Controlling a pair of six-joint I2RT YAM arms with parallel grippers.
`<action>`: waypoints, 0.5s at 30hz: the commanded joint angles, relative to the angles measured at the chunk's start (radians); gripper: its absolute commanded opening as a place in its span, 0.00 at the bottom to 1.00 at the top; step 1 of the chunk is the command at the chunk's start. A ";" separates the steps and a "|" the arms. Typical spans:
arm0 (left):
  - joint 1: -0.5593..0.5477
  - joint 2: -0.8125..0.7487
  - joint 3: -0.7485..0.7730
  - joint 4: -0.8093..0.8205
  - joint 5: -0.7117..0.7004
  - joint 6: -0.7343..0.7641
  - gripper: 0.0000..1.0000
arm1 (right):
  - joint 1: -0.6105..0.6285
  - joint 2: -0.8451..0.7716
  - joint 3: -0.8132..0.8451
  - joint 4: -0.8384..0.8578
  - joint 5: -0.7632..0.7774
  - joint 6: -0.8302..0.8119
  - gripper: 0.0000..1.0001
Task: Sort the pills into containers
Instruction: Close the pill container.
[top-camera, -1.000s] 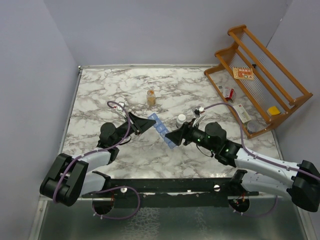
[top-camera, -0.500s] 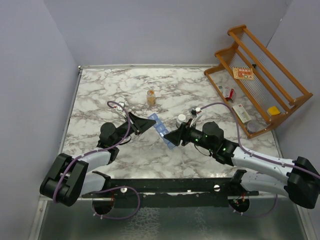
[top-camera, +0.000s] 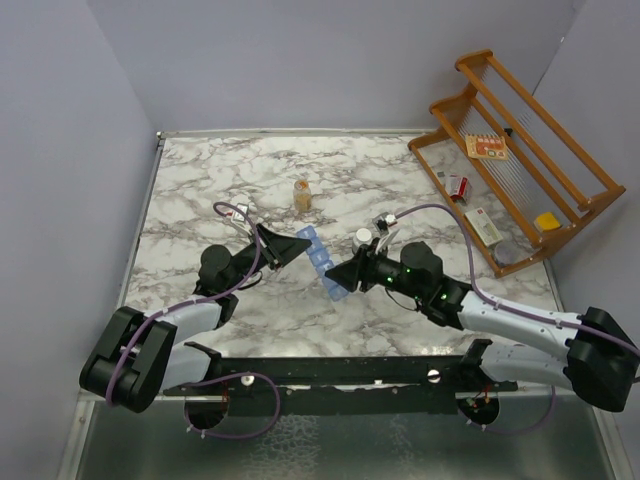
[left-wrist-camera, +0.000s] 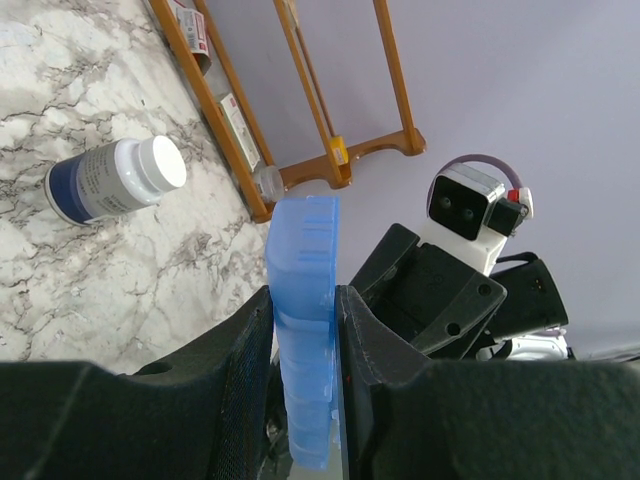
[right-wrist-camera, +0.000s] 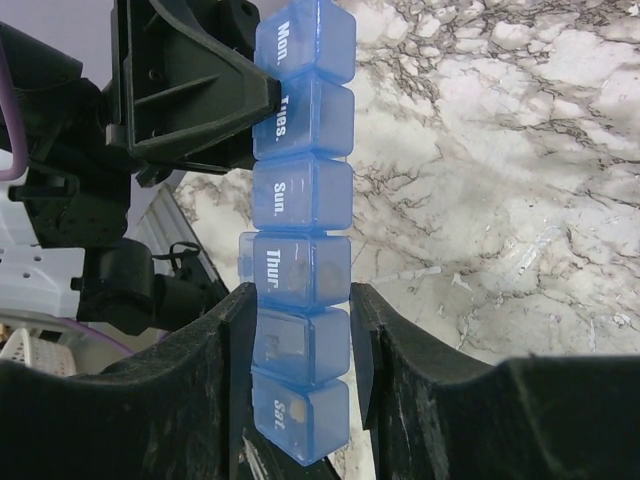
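Mid-desk, two-handed: my right gripper (right-wrist-camera: 300, 300) has crept inward along the containers (right-wrist-camera: 300, 190) over the last second, its jaws narrowing until they flank the strip's Thur.–Sat. end. I cannot tell whether they have actually clamped yet. My left gripper (left-wrist-camera: 305, 310) has not budged, pinched tight on the Mon.–Tues. end and holding the strip above the middle of the desk (top-camera: 200, 180). That suggests I am bracing it to work a lid. No pill is sorted yet. The strip is translucent blue plastic with round-cornered lids and white lettering; the fingers are matte black, and the desk is glossy veined marble.
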 joint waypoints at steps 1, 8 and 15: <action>-0.003 -0.021 0.007 0.039 0.019 -0.020 0.06 | -0.006 0.018 0.029 0.059 -0.040 -0.020 0.42; -0.004 -0.031 0.006 0.041 0.015 -0.031 0.06 | -0.014 0.034 0.018 0.102 -0.061 -0.013 0.44; -0.002 -0.029 0.001 0.044 0.011 -0.036 0.06 | -0.018 0.048 0.020 0.132 -0.086 -0.010 0.44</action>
